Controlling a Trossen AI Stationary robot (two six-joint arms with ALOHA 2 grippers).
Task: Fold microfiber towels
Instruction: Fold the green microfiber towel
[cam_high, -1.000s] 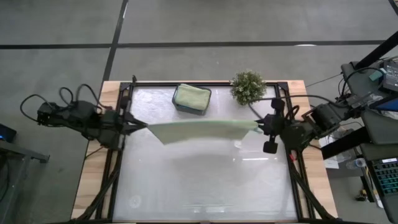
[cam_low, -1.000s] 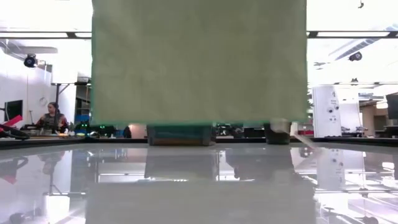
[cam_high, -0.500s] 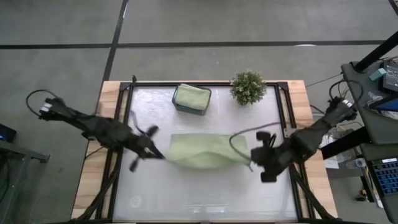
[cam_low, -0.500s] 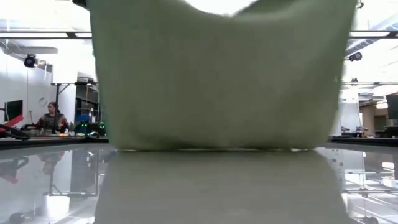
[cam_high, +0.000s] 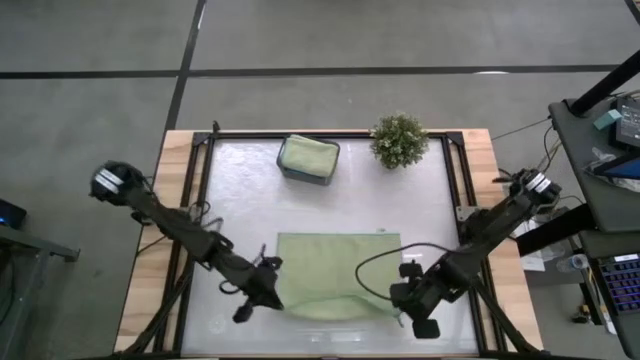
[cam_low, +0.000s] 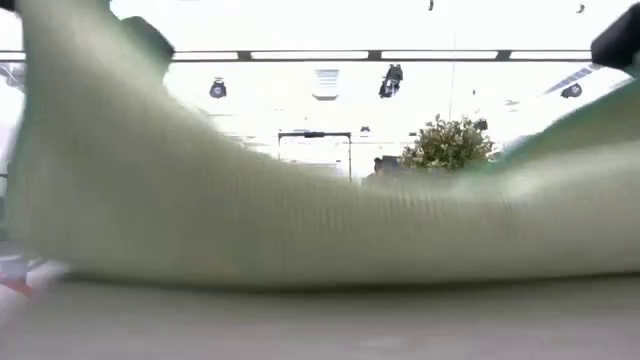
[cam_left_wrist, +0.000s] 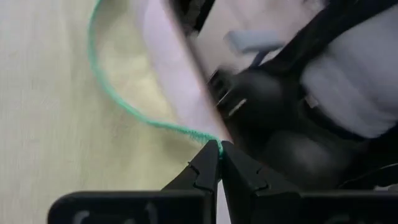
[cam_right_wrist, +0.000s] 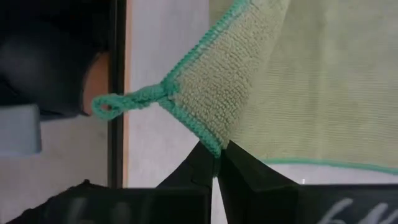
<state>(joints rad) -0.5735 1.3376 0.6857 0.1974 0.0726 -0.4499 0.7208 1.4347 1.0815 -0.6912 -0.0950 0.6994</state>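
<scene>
A light sage green microfiber towel (cam_high: 335, 272) with a teal hem lies spread on the glossy table's near half. Its far edge rests flat, and its near edge sags between my two grippers. My left gripper (cam_high: 270, 292) is shut on the near left corner and my right gripper (cam_high: 400, 293) is shut on the near right corner. In the low view the towel (cam_low: 300, 220) spans the picture's width, rising toward both sides. A second green towel (cam_high: 308, 155), folded, lies in a dark tray at the far side. My left gripper pinches the towel's teal-stitched hem (cam_left_wrist: 208, 138) at the near left corner between its two shut fingers. The fingers slant down from the table's left. That corner is raised a little while the cloth beyond lies on the table. My right gripper pinches the near right corner at its teal hem (cam_right_wrist: 210, 142), just beside the little hanging loop (cam_right_wrist: 115, 104). It holds the corner between its two shut fingers, which slant steeply down from the right. The corner stands raised and the rest lies slack on the table.
The dark tray (cam_high: 287, 172) stands at the far middle. A bushy potted plant (cam_high: 398, 140) is to its right near the far edge. A black frame rail (cam_high: 455, 190) borders the table. A cable (cam_high: 375, 262) loops over the towel's right part.
Both grippers have swung from the table's far half toward its near edge and come down, tipping their fingers downward. The towel hung taut between them. It is now laid out on the table, far edge down first and the held edge drawn toward the near side.
</scene>
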